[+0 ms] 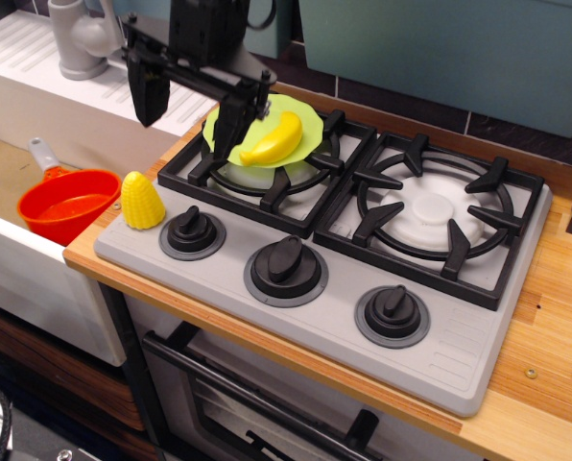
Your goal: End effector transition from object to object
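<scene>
My black gripper (187, 113) hangs over the left edge of the stove, a horizontal bar with two dark fingers pointing down. The fingers stand wide apart and hold nothing. The right finger (230, 130) is in front of the left rim of the green plate (300, 108) on the back-left burner. A yellow banana (275, 139) lies on that plate, just right of the finger. A yellow corn cob (141, 200) stands on the stove's front-left corner, below and left of the gripper.
A grey stove top (459, 346) with two black burner grates and three black knobs (286, 267) fills the wooden counter (555, 317). An orange pot (68, 204) sits in the sink at left. A grey faucet (78, 36) stands at the back left.
</scene>
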`<state>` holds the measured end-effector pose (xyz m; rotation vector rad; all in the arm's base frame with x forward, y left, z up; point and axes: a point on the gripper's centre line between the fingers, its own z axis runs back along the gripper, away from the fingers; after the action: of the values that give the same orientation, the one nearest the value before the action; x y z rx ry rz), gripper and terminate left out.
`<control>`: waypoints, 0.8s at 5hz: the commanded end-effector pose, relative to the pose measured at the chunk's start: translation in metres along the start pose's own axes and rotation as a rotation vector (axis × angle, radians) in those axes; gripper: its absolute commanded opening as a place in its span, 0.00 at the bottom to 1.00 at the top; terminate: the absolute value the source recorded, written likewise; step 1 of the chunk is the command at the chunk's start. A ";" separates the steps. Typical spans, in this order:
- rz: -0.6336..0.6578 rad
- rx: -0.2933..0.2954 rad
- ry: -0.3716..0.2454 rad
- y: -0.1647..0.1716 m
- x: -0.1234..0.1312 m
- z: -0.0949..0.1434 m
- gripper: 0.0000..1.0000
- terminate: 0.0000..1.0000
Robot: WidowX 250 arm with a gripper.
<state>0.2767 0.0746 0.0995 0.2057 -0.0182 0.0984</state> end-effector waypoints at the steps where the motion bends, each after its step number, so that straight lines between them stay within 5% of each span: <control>1: -0.042 0.009 -0.133 0.021 0.020 -0.022 1.00 0.00; 4: -0.053 0.041 -0.168 0.044 0.020 -0.041 1.00 0.00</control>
<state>0.2887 0.1258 0.0604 0.2430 -0.1572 0.0305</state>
